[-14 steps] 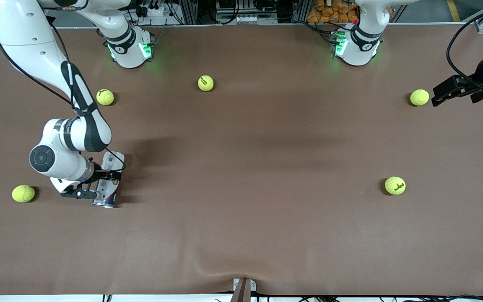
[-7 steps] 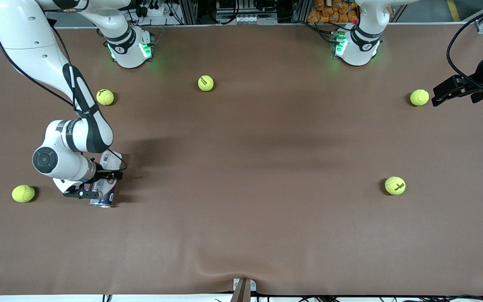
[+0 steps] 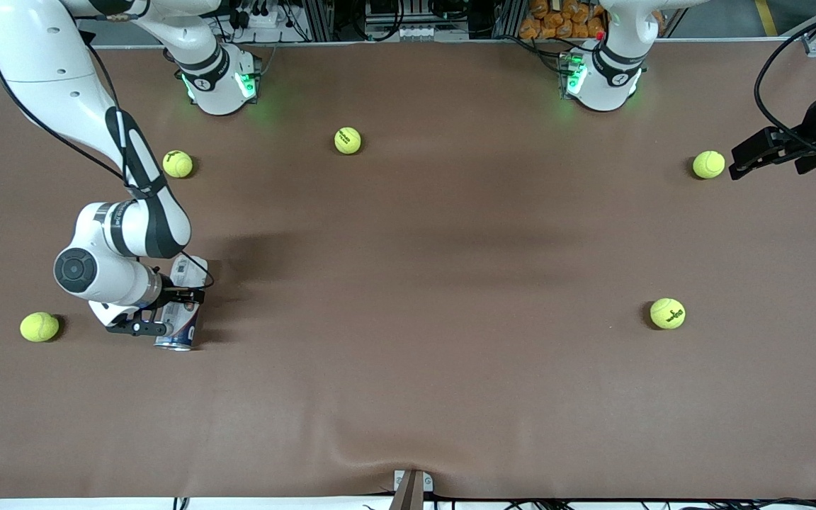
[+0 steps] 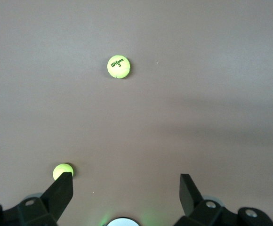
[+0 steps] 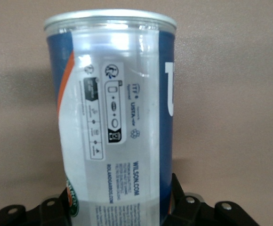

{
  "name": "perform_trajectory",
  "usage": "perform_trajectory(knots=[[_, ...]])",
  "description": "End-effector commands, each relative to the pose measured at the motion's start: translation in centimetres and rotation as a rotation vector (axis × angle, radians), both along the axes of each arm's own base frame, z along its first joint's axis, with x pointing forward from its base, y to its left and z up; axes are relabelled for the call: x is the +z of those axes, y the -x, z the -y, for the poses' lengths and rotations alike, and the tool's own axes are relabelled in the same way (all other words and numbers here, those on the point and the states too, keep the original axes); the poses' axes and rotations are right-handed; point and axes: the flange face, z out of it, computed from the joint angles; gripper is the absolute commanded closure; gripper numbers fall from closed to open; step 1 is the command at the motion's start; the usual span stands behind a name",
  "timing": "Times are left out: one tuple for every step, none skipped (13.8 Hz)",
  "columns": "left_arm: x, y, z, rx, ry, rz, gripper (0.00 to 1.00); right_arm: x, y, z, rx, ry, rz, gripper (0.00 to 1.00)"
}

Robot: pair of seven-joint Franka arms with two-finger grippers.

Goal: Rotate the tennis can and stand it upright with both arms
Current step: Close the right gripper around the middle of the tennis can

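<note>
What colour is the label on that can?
Dark blue and white with an orange stripe on the tennis can, clearest in the right wrist view.

We are seeing a brown table cover (image 3: 408, 269) that is lying over the whole table, and it is making a small fold at the near edge, in the middle. Five yellow-green tennis balls are resting on it, all well apart. One ball (image 3: 40, 326) is sitting near the right arm's end, close to the front camera. A second ball (image 3: 178, 163) is lying farther from the camera at the same end. A third ball (image 3: 348, 140) is lying about midway along the table, far from the camera. A fourth ball (image 3: 708, 164) is sitting toward the left arm's end, and the fifth ball (image 3: 667, 313) is lying nearer to the camera than it.
</note>
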Motion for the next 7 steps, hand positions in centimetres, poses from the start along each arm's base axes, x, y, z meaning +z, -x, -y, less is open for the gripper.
perform_trajectory(knots=[[0.2, 0.2, -0.2, -0.011, -0.001, -0.008, 0.00, 0.9, -0.4, -0.1, 0.040, -0.021, 0.010, 0.24], [0.2, 0.2, -0.2, -0.011, -0.001, -0.008, 0.00, 1.4, -0.7, -0.1, 0.061, -0.023, 0.014, 0.24], [0.2, 0.2, -0.2, -0.011, -0.001, -0.008, 0.00, 1.9, -1.0, -0.1, 0.075, -0.025, 0.016, 0.24], [0.2, 0.2, -0.2, -0.011, -0.001, -0.008, 0.00, 2.6, -1.4, -0.4, 0.094, -0.027, 0.025, 0.24], [0.2, 0.2, -0.2, -0.011, -0.001, -0.008, 0.00, 3.4, -1.7, -0.9, 0.117, -0.030, 0.032, 0.24], [0.1, 0.1, -0.2, -0.011, -0.001, -0.010, 0.00, 4.4, -1.9, -1.8, 0.151, -0.032, 0.043, 0.24], [0.2, 0.1, -0.2, -0.011, -0.001, -0.008, 0.00, 5.5, -2.0, -3.2, 0.201, -0.034, 0.059, 0.24]])
